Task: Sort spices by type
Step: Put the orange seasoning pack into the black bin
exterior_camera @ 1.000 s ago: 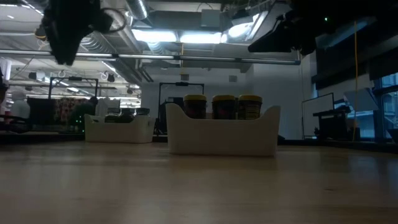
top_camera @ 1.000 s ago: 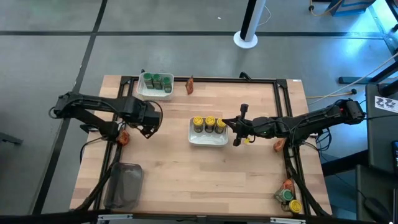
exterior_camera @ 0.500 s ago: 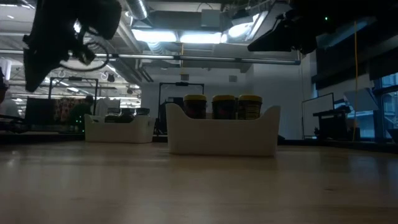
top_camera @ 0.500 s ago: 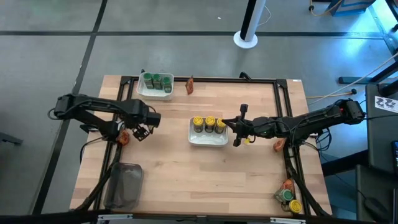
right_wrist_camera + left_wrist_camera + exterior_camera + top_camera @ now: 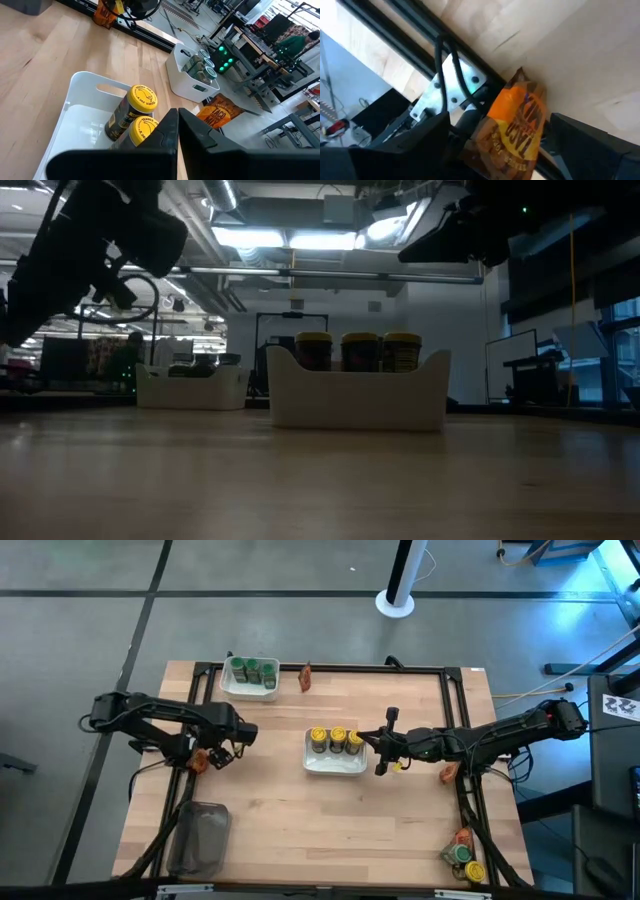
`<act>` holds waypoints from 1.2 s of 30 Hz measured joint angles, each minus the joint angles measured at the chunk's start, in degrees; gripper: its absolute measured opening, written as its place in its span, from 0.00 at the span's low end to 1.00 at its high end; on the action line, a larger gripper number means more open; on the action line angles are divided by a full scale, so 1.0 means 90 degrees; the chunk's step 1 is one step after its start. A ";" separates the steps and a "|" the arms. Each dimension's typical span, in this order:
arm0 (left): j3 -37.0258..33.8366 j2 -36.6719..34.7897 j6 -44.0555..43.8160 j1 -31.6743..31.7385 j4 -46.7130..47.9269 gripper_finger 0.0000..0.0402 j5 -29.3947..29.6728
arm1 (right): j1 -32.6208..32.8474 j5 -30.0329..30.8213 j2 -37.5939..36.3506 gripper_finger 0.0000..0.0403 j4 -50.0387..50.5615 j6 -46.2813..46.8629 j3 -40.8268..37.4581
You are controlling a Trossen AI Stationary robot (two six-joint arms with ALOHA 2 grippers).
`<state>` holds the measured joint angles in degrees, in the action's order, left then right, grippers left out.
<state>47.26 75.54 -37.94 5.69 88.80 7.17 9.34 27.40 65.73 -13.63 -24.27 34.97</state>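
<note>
While my left gripper [image 5: 226,754] hangs over the left edge of the counter [image 5: 300,820] with its fingers spread wide, an orange spice packet [image 5: 512,127] sits between them in my left wrist view, propped against the dark frame rail there; from above it shows as an orange scrap [image 5: 199,760] just beside the gripper. I judge I am lined up to close on it, fingers either side so the thin packet can be pinched flat.

My right gripper [image 5: 381,752] waits just beside the middle white tray [image 5: 322,766], fingers pressed together and holding nothing. That tray holds three yellow-lidded jars [image 5: 336,739] in a row, and the far white tray [image 5: 247,690] holds the green-lidded jars [image 5: 252,670], so each tray is serving one type.

More spices are still loose: a packet [image 5: 306,677] stands at the far edge near the green tray, another [image 5: 448,773] lies under my right arm, and a small cluster [image 5: 465,858] of a packet, a green lid and a yellow lid sits at the near right corner. The grey tub [image 5: 201,838] at the near left looks like the packets' place.
</note>
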 joint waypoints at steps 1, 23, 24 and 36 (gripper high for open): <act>-0.0001 0.0015 0.0044 0.0000 0.0017 0.81 -0.0034 | 0.0000 0.0000 0.0000 0.03 0.0001 -0.0001 0.0000; -0.0183 0.1113 0.1149 -0.0002 0.0074 0.81 -0.0375 | 0.0000 -0.0287 0.0000 0.03 -0.0005 0.0000 0.0000; -0.0188 0.1167 0.1151 -0.0002 0.0085 0.81 -0.0323 | 0.0000 -0.0287 0.0000 0.03 -0.0005 0.0000 0.0002; -0.0170 0.1386 0.1985 -0.0007 -0.0008 0.81 -0.0775 | -0.0002 -0.0287 0.0000 0.03 -0.0022 0.0000 -0.0001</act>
<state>45.73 88.01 -20.08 5.63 88.73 0.20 9.32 24.82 65.73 -13.82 -24.27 34.96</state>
